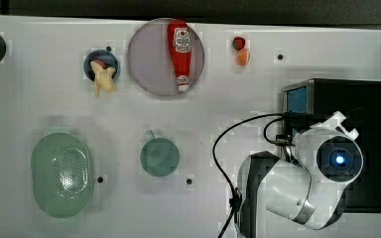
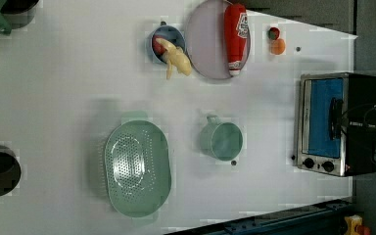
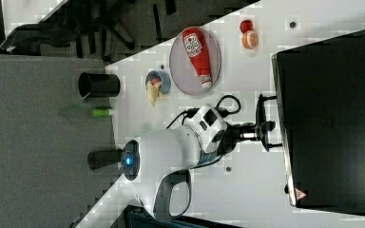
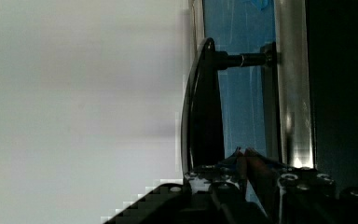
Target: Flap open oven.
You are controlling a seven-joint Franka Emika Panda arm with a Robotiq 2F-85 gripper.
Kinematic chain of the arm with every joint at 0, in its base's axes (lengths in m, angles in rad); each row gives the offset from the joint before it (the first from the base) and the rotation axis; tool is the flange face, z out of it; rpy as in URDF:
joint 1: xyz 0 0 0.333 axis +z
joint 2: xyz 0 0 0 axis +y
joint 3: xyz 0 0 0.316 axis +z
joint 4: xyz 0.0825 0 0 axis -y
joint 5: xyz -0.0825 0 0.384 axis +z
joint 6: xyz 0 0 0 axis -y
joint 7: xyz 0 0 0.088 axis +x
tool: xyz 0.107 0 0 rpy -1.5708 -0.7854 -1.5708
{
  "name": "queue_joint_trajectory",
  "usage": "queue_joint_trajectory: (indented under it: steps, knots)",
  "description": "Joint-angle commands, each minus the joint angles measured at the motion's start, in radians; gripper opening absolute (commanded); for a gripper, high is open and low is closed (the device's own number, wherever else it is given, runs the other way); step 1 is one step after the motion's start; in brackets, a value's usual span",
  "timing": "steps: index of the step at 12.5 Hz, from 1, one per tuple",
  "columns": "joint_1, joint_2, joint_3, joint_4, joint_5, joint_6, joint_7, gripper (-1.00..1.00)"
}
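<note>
gripper [image 3: 267,127]: fingers pinched in narrow on the black bar handle [image 4: 204,107], so yeah, it's got hold of the handle
handle: stands off the blue-tinted glass door [image 2: 320,122] on short metal posts; in the wrist view the bar runs straight down into the fingers
door: looks closed up flush in the silver front frame, not flapped down
oven: big black box-shaped toaster oven [image 2: 362,98] sitting against the desk's edge on the top view's right, door facing in across the desk, black knobs [image 2: 318,164] at one end of the front
arm: chunky white robot arm [image 1: 287,188] hanging over the desk just in front of the oven, with a black cable [image 1: 221,148] looping off it
desk: plain white tabletop [image 1: 39,99]
cup: pale green round mug [image 1: 159,156] near the middle of the desk, well apart from the oven
colander: pale green oval plastic strainer with holes [image 1: 62,174], toward the corner at the top view's lower left
plate: round lilac plate [image 1: 149,59] near the far edge, with a red ketchup bottle [image 1: 180,52] lying on it
bowl: small blue bowl [image 1: 95,58] just beside the plate, a peeled yellow banana [image 1: 103,79] poking out of it
fruit: a small red ball [image 1: 238,43] and an orange one [image 1: 243,57] touching, near the far edge between plate and oven
</note>
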Motion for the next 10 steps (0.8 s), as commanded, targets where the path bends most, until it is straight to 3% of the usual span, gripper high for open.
queue_joint_trajectory:
  steps: [1, 4, 10]
  knots:
    - [0.001, -0.004, 0.002, -0.004, -0.003, 0.014, -0.035, -0.65]
    - [0.019, -0.004, 0.015, -0.016, -0.038, 0.014, -0.006, -0.65]
    - [0.066, -0.001, 0.085, -0.049, -0.26, -0.013, 0.298, -0.65]
